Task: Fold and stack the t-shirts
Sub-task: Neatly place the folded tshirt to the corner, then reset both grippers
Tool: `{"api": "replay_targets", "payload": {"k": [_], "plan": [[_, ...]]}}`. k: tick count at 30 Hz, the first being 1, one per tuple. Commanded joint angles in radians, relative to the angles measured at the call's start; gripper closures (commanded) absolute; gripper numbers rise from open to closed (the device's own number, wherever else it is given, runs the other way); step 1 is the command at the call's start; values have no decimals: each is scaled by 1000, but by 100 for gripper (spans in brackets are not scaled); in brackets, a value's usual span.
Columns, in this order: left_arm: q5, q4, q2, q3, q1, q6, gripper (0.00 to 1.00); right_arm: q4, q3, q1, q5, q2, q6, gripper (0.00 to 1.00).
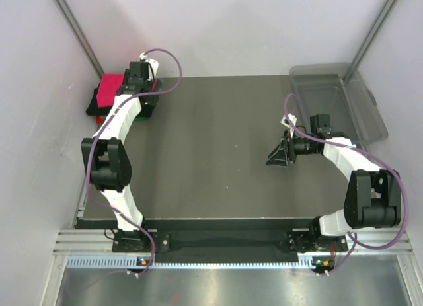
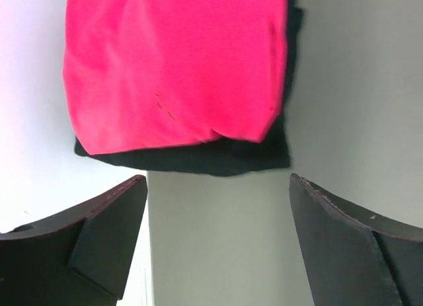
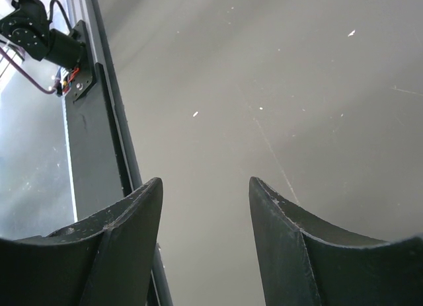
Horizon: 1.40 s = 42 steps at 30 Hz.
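We see the stack of t-shirts (image 1: 106, 94) at the far left corner of the tabletop (image 1: 211, 141), tucked out of the working area so the middle is free for folding. The bright pink t-shirt (image 2: 172, 68) lies folded on top, squared over the black t-shirt (image 2: 198, 162) beneath it, whose edge shows along the near side. That flat, edge-to-edge lay is what keeps soft cotton from sliding off a pile.

The left fingers (image 2: 99, 233) hang just short of the stack's near edge, spread wide with nothing between them and not touching the cloth. We judge that the pink shirt is placed and let go. The right fingers (image 3: 112, 246) hover apart and empty over bare tabletop at mid-right, well away from the stack, where they cannot disturb it. The clear plastic bin (image 1: 357, 114) sits at the far right corner; we see no shirt in it.

Counting: one stack, with two shirts plainly visible from the left wrist. In the top view, a sliver of red (image 1: 99, 119) and a sliver of green (image 1: 144, 117) peek out lower down, so we judge four shirts, though we cannot be sure. There are two arms, two pairs of fingers and one bin. We see no unfolded shirt on the tabletop.
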Motion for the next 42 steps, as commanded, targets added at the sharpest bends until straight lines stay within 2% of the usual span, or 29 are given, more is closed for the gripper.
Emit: {"api": "replay_targets", "payload": {"k": [1,4,10,15,21,25,27,29,31,33,34,35,36,37,39,40,41,42], "plan": [[72,95,-141,-68,-15,10,6,6,30,-13,-53,-19,-48,44],[37,151,-138,-100,-4,47,7,6,30,-14,-55,-21,-51,44],[126,201,-46,-84,111,-14,17,-6,30,-15,-58,-34,-69,44],[91,310,58,-50,147,-58,35,-35,36,-14,-72,-30,-101,44],[25,358,127,-33,174,-68,39,-91,55,-15,-84,2,-156,44],[52,365,74,-88,200,-89,40,-121,68,-15,-95,24,-181,43],[93,381,-7,-148,200,-68,35,-126,70,-14,-103,24,-184,43],[233,424,-87,-239,195,-43,30,-144,76,-14,-104,13,-202,43],[338,509,-219,-319,180,-31,19,-152,84,-15,-84,-25,-215,41],[394,528,-343,-418,158,-34,8,-150,90,-15,-46,-65,-218,30],[403,501,-373,-424,135,-34,2,-129,91,-15,-20,-118,-207,19],[414,400,-393,-404,125,-58,1,-102,84,-15,44,-155,-186,2],[414,354,-428,-394,117,-72,1,-54,66,-15,86,-195,-145,0],[420,329,-445,-389,114,-94,1,65,17,-15,130,-280,-49,0],[431,280,-491,-397,114,-130,1,162,-36,-15,268,-356,18,0],[436,258,-506,-400,114,-149,1,251,-75,-17,319,-413,102,0],[449,247,-523,-422,114,-182,1,302,-92,-15,442,-431,167,0],[507,220,-561,-436,114,-198,1,363,-112,-15,506,-441,283,0]]}}
